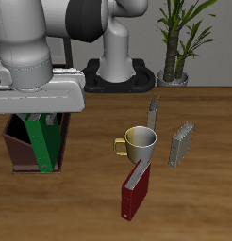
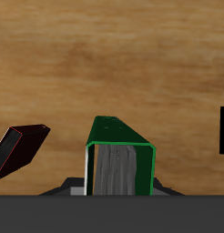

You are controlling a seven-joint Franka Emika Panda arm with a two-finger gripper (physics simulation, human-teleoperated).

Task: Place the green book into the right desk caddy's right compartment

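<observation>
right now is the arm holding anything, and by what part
Yes, the green book. It hangs tilted under the gripper, gripped at its upper end, with its lower end down in front of the right desk caddy. The fingers themselves are partly hidden.

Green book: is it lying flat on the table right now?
No: in the exterior view the green book hangs tilted under the gripper, its lower end down in front of the right desk caddy.

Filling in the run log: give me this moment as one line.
gripper: shut on thin bright-green book | book: tilted, lower end in front of dark maroon desk caddy | compartment: none yet | release: not yet
</observation>
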